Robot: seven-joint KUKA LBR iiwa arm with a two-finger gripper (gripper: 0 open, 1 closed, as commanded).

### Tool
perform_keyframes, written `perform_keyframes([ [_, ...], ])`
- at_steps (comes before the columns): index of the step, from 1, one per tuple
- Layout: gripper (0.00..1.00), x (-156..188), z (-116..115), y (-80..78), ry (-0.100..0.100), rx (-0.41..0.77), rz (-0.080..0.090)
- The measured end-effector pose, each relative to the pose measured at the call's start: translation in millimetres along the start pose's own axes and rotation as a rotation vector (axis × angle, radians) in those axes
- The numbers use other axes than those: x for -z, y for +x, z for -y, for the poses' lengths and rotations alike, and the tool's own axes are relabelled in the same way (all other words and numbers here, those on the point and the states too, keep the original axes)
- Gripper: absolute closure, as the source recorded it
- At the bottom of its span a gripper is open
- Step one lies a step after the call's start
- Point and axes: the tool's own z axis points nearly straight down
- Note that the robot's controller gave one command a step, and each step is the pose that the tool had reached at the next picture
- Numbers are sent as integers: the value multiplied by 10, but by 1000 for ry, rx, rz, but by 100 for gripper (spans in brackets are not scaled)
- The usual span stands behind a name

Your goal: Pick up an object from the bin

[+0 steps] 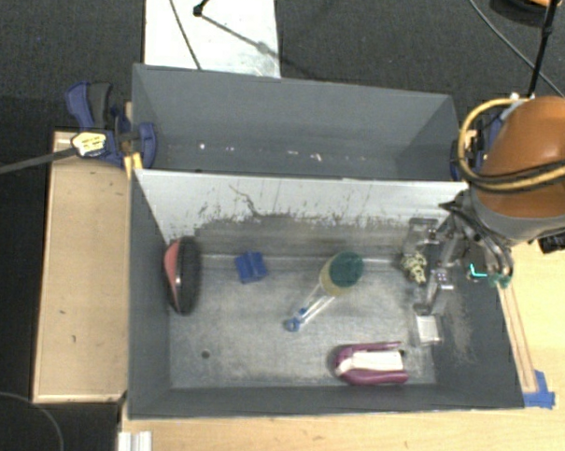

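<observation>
The gripper hangs low in the right part of the bin, close to the right wall and about midway between the back wall and the front. Its two fingertips stand apart, one toward the back and one toward the front. I cannot tell whether it has anything in its grasp.

Two things lie nearest to it. A small yellowish lump sits between the gripper's two fingers; whether they touch it I cannot tell. A maroon and white case lies flat near the front wall, to the front left of the gripper's tip, close to it but apart from it. The fingers are around the lump, nearer to it than to the case.

The rest lies farther left, spread out singly on the floor. A brush with a round green head and a pale handle ending in blue rests near the middle, its handle slanting toward the front left. A blue block lies left of the brush, well apart from it. A red and black oval stands against the left wall.

The arm comes in over the right rim, near the back right corner, and points down and leftward into the bin. An orange cover caps its wrist above the rim, and yellow and black cables loop round the cover's left side.
</observation>
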Motion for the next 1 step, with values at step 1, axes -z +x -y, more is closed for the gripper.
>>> perform_keyframes([
  [1, 0, -1200, -405, 377, -1, 162, -1],
])
